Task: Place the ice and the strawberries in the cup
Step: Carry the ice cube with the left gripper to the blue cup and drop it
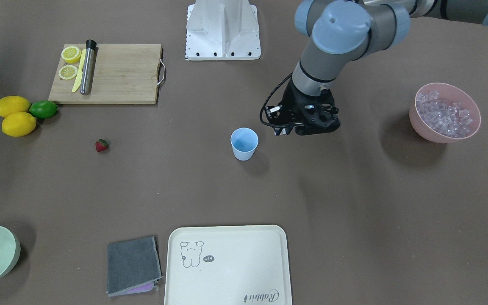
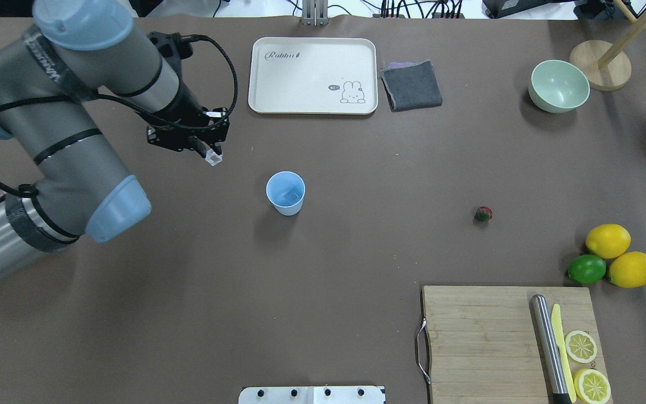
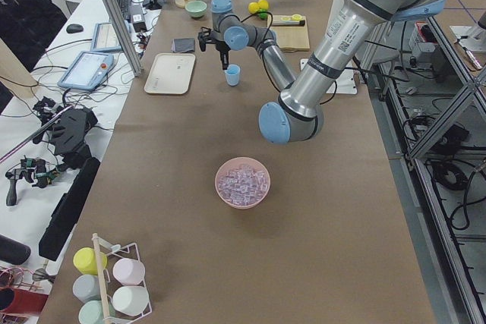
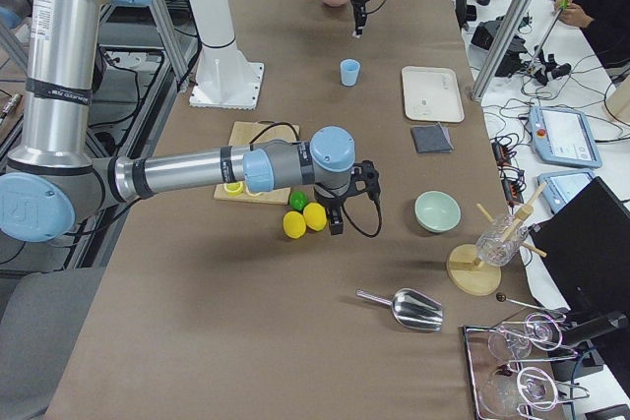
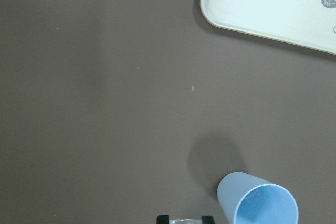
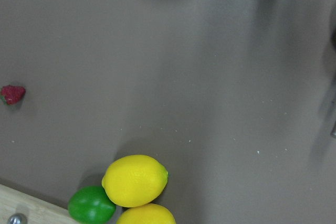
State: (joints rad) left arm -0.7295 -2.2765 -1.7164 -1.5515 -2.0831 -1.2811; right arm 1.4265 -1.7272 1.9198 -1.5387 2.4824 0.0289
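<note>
The light-blue cup (image 2: 285,193) stands upright mid-table; it also shows in the front view (image 1: 244,144) and the left wrist view (image 5: 260,203). A faint clear cube seems to lie inside it. My left gripper (image 2: 212,159) hovers above the table, beside the cup on the pink bowl's side, shut on one clear ice cube (image 2: 213,159). More ice (image 1: 447,114) fills the pink bowl (image 1: 417,120). The strawberry (image 2: 483,214) lies alone on the table, also in the right wrist view (image 6: 12,94). My right gripper (image 4: 337,226) hangs near the lemons, wide open.
A cream tray (image 2: 312,76), a grey cloth (image 2: 411,85) and a pale green bowl (image 2: 558,85) sit at the far side. Two lemons (image 2: 608,240) and a lime (image 2: 586,269) lie by the cutting board (image 2: 480,336), which holds lemon halves, a knife and a metal rod.
</note>
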